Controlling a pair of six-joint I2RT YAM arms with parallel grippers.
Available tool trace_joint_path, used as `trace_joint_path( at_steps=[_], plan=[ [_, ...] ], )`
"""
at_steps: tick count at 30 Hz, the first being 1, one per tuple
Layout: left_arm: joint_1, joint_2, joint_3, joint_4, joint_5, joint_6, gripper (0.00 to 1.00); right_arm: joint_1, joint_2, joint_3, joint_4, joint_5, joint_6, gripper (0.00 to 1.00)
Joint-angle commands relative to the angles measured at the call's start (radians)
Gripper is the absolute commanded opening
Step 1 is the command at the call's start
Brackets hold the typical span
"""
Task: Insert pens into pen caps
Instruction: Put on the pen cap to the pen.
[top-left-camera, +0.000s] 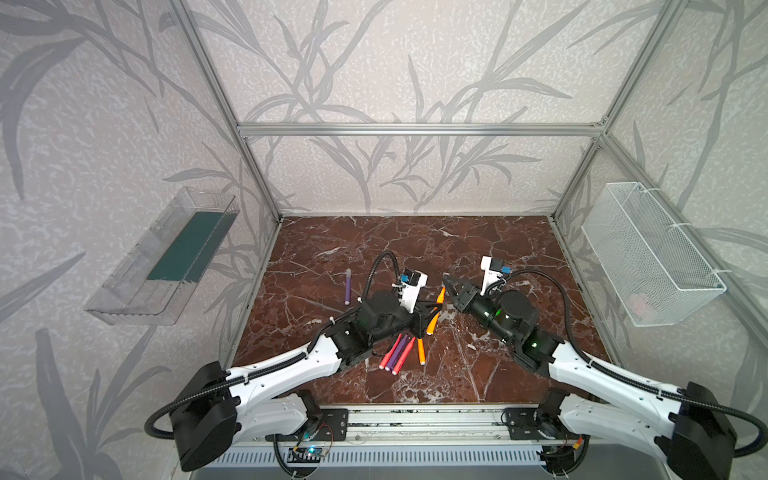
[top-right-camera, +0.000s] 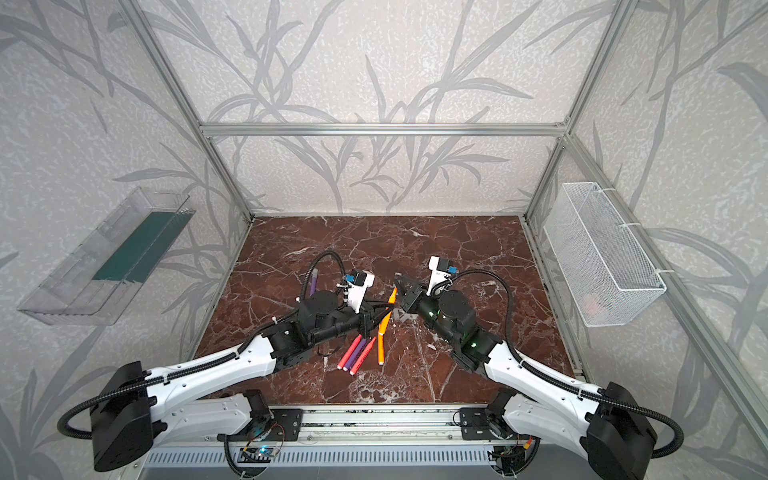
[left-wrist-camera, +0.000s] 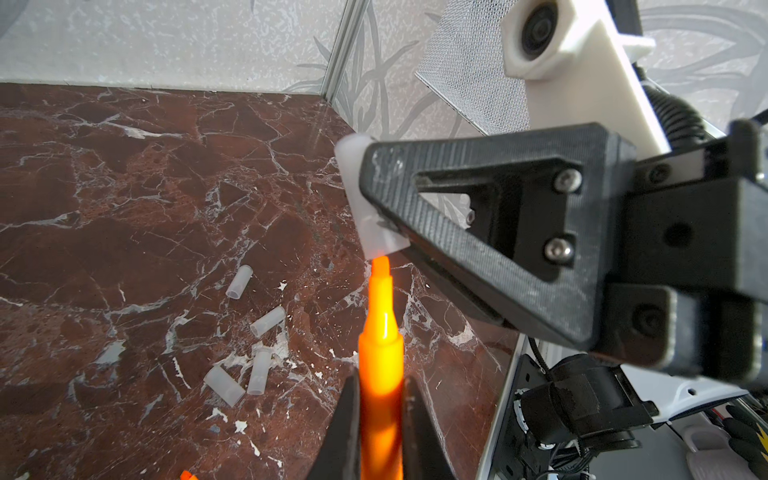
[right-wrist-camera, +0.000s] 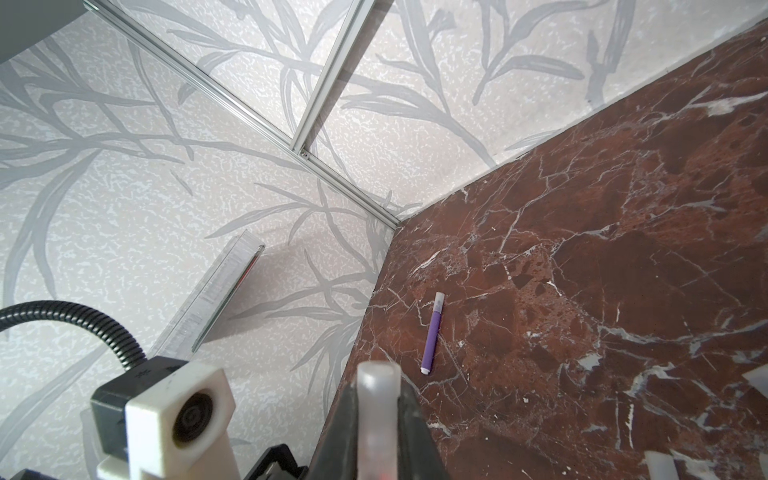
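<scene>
Two grippers meet over the middle of the red-brown marble surface (top-left-camera: 415, 249). The left gripper (left-wrist-camera: 380, 399) is clamped narrow on an orange pen (left-wrist-camera: 380, 332). It grips the barrel so that the tapered tip sticks out ahead of the fingers. The right gripper (right-wrist-camera: 376, 399) is pinched just as narrow on a translucent pen cap (left-wrist-camera: 376, 239), which stands out past its fingertips. Pen and cap are lined up end to end, both held off the surface. The pen's tip is at the cap's open mouth, touching it or just inside; the left wrist view does not settle which.

Four loose caps (left-wrist-camera: 239, 281) lie on their sides on the surface nearby, close together. Beside the left arm, four more pens (top-left-camera: 397, 352) lie in a tight fan: pink, purple, pink-red and orange. A purple pen (top-left-camera: 348, 286) with a clear cap on its far end lies alone, well apart, toward the far left of the surface. A white wire basket (top-left-camera: 656, 257) hangs on the right wall and a clear tray (top-left-camera: 166, 257) on the left wall.
</scene>
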Motion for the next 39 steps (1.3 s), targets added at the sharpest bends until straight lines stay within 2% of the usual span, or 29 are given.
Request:
trace_joint_path(
  at_steps=[1, 14, 25, 29, 34, 39],
  plan=[
    [0.002, 0.002, 0.034, 0.034, -0.022, -0.012, 0.0, 0.012, 0.015, 0.008, 0.048, 0.023, 0.0, 0.0],
    [0.037, -0.007, 0.059, 0.056, -0.022, -0.054, 0.0, 0.017, 0.026, -0.013, 0.069, 0.036, 0.003, 0.0],
    [0.083, 0.006, 0.086, 0.107, 0.066, -0.118, 0.0, 0.041, 0.055, -0.025, 0.173, -0.025, -0.07, 0.0],
    [0.102, 0.006, 0.078, 0.131, 0.086, -0.144, 0.0, 0.06, 0.065, -0.044, 0.201, -0.007, -0.085, 0.0],
    [0.136, 0.004, 0.081, 0.137, 0.13, -0.17, 0.0, 0.07, 0.064, -0.052, 0.218, -0.043, -0.154, 0.0],
    [0.16, -0.002, 0.069, 0.15, 0.163, -0.187, 0.0, 0.071, 0.0, -0.098, 0.216, -0.065, -0.229, 0.0]
  ],
)
